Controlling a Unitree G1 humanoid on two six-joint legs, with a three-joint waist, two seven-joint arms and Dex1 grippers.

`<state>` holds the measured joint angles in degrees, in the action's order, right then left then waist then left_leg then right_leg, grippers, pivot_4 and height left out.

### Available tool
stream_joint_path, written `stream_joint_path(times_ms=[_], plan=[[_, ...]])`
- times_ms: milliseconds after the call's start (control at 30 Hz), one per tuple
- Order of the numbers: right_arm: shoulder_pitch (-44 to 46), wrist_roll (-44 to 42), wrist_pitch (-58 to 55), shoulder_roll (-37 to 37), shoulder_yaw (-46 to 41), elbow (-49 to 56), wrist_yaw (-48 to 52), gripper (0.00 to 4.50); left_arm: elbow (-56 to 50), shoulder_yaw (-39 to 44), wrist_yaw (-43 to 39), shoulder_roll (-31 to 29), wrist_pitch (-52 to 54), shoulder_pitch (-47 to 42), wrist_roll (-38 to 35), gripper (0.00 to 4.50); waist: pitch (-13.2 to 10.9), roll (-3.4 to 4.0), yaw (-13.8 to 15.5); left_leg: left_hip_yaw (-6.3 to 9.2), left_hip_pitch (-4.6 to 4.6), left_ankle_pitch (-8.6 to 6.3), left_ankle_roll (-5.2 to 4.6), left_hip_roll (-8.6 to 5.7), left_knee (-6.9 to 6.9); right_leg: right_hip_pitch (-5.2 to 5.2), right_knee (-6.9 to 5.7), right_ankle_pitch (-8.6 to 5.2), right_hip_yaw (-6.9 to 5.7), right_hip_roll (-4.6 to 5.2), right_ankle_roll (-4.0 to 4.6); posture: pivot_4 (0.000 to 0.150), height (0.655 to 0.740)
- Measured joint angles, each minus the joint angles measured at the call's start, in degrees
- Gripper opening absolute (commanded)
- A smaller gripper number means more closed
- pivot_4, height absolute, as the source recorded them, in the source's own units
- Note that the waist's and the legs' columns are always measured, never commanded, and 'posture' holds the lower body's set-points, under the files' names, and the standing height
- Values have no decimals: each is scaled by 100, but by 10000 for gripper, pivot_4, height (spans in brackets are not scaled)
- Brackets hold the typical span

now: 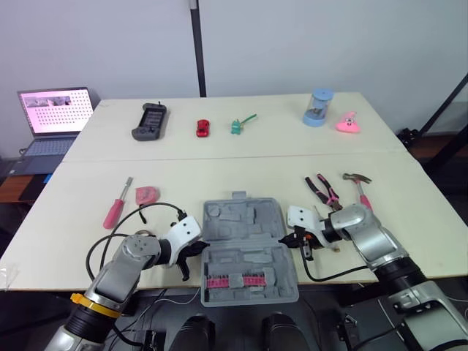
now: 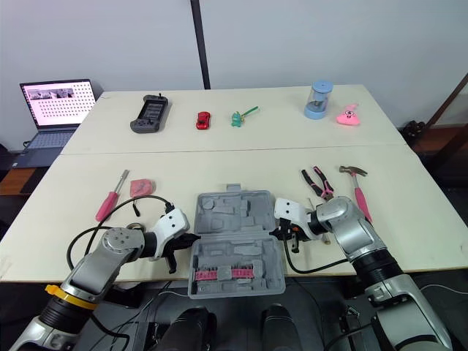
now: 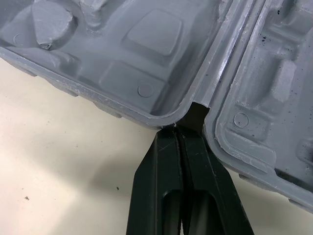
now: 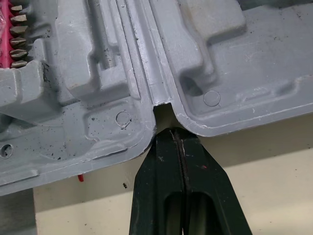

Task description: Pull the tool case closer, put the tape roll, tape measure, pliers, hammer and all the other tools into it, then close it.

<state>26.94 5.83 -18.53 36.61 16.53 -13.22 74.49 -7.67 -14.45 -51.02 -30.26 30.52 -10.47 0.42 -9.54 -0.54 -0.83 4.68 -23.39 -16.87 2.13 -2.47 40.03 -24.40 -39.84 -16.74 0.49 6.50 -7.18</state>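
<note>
Head views, tool case: grey moulded plastic tool case [image 1: 245,245] lies open and flat at the near middle of the cream table [image 1: 219,172]; lid half is farther, the half with a red strip of bits [image 1: 234,281] is nearer, its front lip overhanging the table's near edge
Head views, open room: bare tabletop behind the case as far as the seam between the two table halves; bare strips on both flanks
Head views, loose tools: red-handled screwdriver [image 1: 117,205] and a small pink object [image 1: 147,194] of unclear kind lie left of the case, well apart from it; pink-and-black-handled pliers [image 1: 322,191] and pink-handled hammer [image 1: 360,190] lie right of it, near the right forearm
Head views, grippers: left gripper [image 1: 191,254] at the case's left side on the hinge line, right gripper [image 1: 300,241] at its right side on the hinge line; fingertips hard to make out here
Left wrist view, fingers [image 3: 164,161]: black pair clenched together, nothing between them; tips sit at the notch where the two halves meet, touching the rim
Left wrist view, cut off: both halves run out of frame; bare table beside the fingers
Right wrist view, fingers [image 4: 161,166]: clenched together, gripping nothing; tips at the opposite hinge notch, against the rim
Right wrist view, cut off: bit strip partly out of frame; table edge just beside the nearer half
</note>
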Motion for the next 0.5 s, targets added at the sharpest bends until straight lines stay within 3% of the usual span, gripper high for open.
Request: stream_joint_path(times_ms=[333, 500], plan=[[93, -19, 796, 114, 6, -476, -316, 0, 26, 95, 113, -89, 195, -33, -221, 498, 0, -1, -2, 0, 3, 0, 0, 3, 0, 8, 9, 0, -2, 0, 0, 1500, 6753], [165, -53, 1041, 614, -182, -847, -347, 0, -34, 568, 145, -411, 377, 205, -498, 498, -3, -1, -10, 0, 0, 0, 0, 10, -2, 2, 9, 0, -3, -3, 0, 1500, 6753]])
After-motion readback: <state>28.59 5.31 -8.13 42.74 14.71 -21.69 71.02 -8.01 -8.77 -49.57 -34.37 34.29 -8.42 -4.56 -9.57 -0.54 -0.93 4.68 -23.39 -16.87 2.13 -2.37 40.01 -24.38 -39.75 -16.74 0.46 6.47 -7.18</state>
